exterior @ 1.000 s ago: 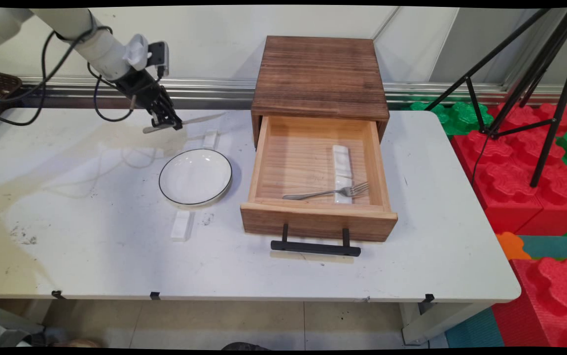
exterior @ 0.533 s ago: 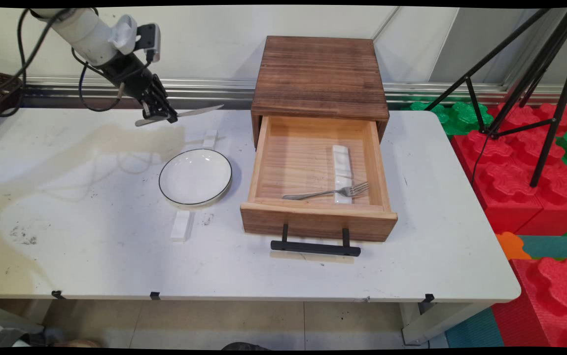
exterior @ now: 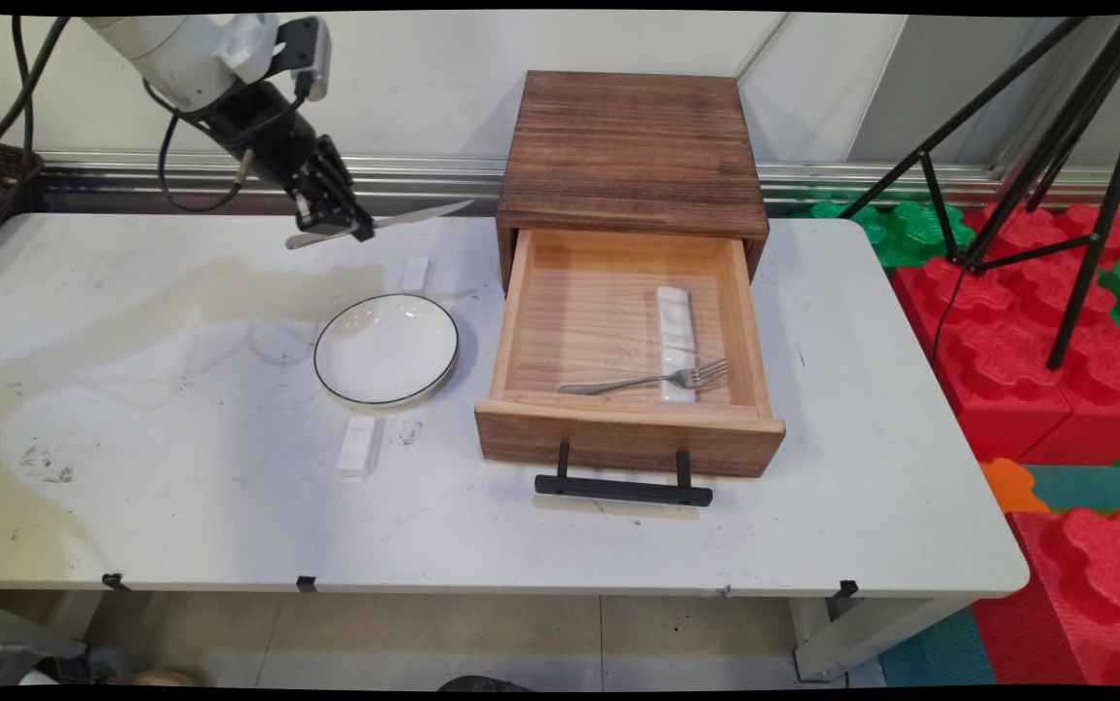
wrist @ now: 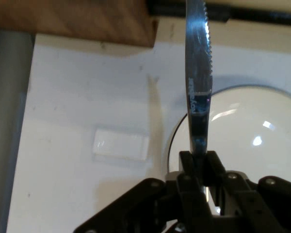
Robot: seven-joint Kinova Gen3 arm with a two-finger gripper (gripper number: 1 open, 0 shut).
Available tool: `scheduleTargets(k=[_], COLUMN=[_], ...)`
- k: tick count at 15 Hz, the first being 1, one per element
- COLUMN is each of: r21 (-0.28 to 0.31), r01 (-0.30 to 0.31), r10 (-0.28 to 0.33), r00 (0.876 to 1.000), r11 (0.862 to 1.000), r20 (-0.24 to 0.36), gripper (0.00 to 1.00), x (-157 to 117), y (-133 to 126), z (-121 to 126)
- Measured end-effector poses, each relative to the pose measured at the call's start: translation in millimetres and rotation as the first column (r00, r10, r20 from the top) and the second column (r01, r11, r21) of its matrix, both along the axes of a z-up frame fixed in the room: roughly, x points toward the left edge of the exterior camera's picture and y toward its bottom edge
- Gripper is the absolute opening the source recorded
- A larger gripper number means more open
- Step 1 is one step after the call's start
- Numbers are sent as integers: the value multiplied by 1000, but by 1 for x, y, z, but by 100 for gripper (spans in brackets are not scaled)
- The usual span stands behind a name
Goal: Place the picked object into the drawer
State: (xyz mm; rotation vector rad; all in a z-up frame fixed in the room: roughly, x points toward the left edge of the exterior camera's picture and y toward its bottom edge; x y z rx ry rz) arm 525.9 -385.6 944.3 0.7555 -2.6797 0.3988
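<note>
The gripper (exterior: 351, 229) hangs above the table's (exterior: 180, 467) far left, clamped on a knife (exterior: 419, 214) held level, blade toward the cabinet (exterior: 630, 146). Below sits a plate (exterior: 386, 349) between two white rests (exterior: 359, 445). Right, the open drawer (exterior: 618, 321) holds a fork (exterior: 648, 378) across a third rest; the knife's handle end is partly hidden by the fingers

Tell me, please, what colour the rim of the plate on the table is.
The plate is white with a thin black rim, clearest in the main view.
</note>
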Motion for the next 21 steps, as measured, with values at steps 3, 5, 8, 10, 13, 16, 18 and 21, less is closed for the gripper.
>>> scheduleTargets(k=[3,5,8,10,13,16,18,21], r21=[-14,-25,-45,-61,-82,-100,-110,-120], r01=[21,32,45,55,68,76,79,84], r10=[-21,-33,-48,-60,-74,-84,-88,-94], r00=[999,998,997,996,995,994,993,992], r11=[1000,999,998,997,994,992,991,989], r20=[-29,-47,-63,-70,-74,-77,-79,-84], gripper=[0,0,0,0,0,0,0,0], x=[-26,-43,-67,-84,-106,-125,-139,-159], y=[-1,-4,-11,-18,-27,-35,-42,-52], z=[8,12,15,18,20,21,20,15])
